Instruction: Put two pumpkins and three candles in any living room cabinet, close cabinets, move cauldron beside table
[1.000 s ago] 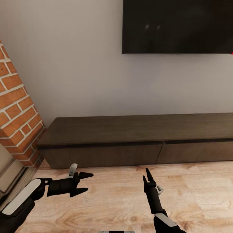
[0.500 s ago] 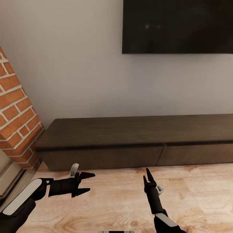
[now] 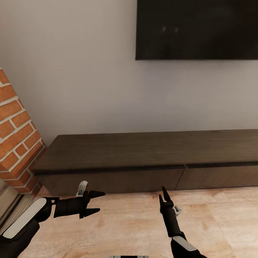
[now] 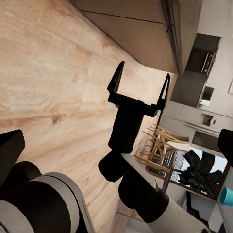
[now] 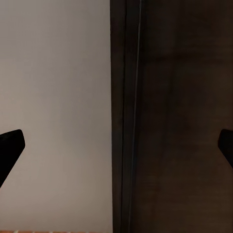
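The cabinet (image 3: 143, 154), a long low dark brown unit, stands against the wall ahead with both visible drawer fronts flush and shut. My left gripper (image 3: 96, 203) hovers open over the wooden floor in front of its left part, holding nothing. My right gripper (image 3: 163, 195) points toward the cabinet, open and empty; the left wrist view shows its two fingers (image 4: 116, 80) spread apart. The right wrist view looks at the cabinet (image 5: 179, 121) and the pale wall. The pumpkins, candles, cauldron and table are out of view.
A large dark TV (image 3: 197, 28) hangs on the wall above the cabinet. A red brick column (image 3: 16, 143) juts out at the left. Light wooden floor (image 3: 129, 222) lies between me and the cabinet. Wooden chairs (image 4: 158, 150) show far behind.
The whole view has shifted: the cabinet sits a little lower and the brick column further left, so the camera moved. Both arms hold nearly the same pose.
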`<state>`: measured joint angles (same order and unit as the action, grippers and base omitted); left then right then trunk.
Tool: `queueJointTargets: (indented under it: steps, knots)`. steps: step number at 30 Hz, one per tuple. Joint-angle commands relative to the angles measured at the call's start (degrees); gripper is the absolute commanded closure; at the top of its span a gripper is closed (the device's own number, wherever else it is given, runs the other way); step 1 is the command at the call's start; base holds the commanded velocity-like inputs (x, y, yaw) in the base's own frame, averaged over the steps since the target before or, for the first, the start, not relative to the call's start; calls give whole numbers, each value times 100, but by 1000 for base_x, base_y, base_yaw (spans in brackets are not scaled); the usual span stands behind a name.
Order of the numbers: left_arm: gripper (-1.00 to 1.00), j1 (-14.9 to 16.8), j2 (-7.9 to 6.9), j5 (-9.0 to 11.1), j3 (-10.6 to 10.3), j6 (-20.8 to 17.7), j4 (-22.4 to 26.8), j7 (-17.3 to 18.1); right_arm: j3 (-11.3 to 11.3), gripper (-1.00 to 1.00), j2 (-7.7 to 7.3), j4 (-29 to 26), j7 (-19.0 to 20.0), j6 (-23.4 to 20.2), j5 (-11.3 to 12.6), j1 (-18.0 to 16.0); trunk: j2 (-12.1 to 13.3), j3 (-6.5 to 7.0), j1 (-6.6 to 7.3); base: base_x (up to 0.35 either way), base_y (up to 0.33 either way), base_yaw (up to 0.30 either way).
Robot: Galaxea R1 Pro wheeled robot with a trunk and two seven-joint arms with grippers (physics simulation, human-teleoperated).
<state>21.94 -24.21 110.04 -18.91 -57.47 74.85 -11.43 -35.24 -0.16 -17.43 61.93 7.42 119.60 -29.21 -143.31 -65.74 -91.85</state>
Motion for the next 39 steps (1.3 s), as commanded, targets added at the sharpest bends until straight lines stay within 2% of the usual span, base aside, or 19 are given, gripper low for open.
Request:
queueJointTargets:
  steps: [1,32,39]
  knots:
    - [-100,4,-5,61,-8,-1,3,-52,-48,-100,-2,2,12,58,37,-5,-2,-5,0,146,0,0]
    - [-100,-5,4,61,-16,-1,83,-52,-45,-100,-2,61,3,57,45,-5,-2,-5,0,100,0,0]
    - [-100,-5,1,61,-16,-1,83,-52,-51,-100,-2,93,-49,64,384,-5,-2,-5,0,35,0,0]
